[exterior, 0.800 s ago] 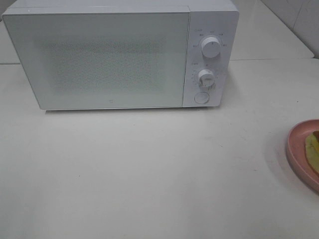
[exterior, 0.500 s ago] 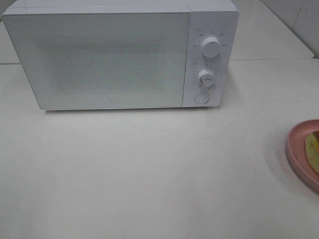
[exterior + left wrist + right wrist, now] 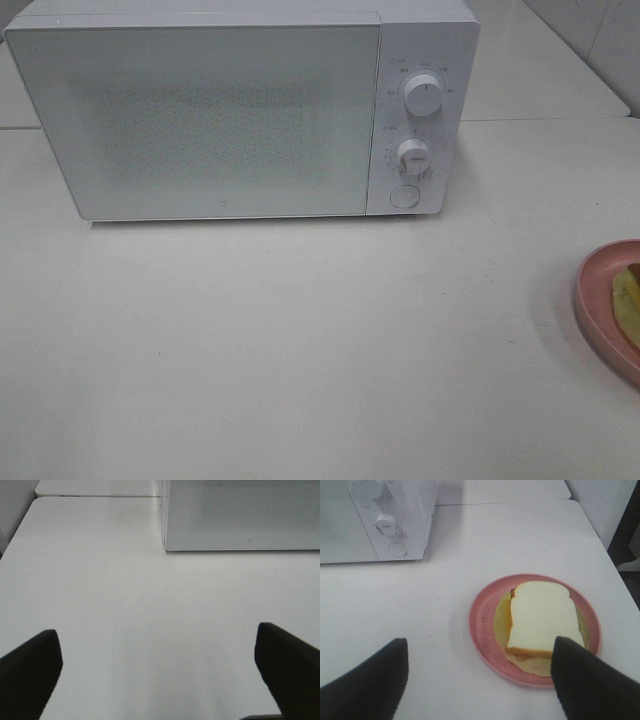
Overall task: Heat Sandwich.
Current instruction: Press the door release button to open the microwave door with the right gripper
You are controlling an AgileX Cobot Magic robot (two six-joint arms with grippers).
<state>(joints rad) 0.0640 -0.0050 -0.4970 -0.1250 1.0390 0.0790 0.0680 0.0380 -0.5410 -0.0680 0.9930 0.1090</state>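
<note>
**Closed white microwave (image 3: 240,110) and the sandwich (image 3: 540,617) on a pink plate (image 3: 482,630).**
The sandwich lies flat on the plate, well apart from the microwave, off its control-panel side and forward of it. The print ringing the upper dial (image 3: 423,95) and lower dial (image 3: 413,155) is too small to read. The left gripper (image 3: 157,645) and right gripper (image 3: 480,650) are both spread wide, grasping nothing.

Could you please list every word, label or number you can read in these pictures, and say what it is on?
No text is legible.
Markings around the upper dial and lower dial of the microwave: too blurred to read.
Tiny mark low on its door: too small to read.
</note>
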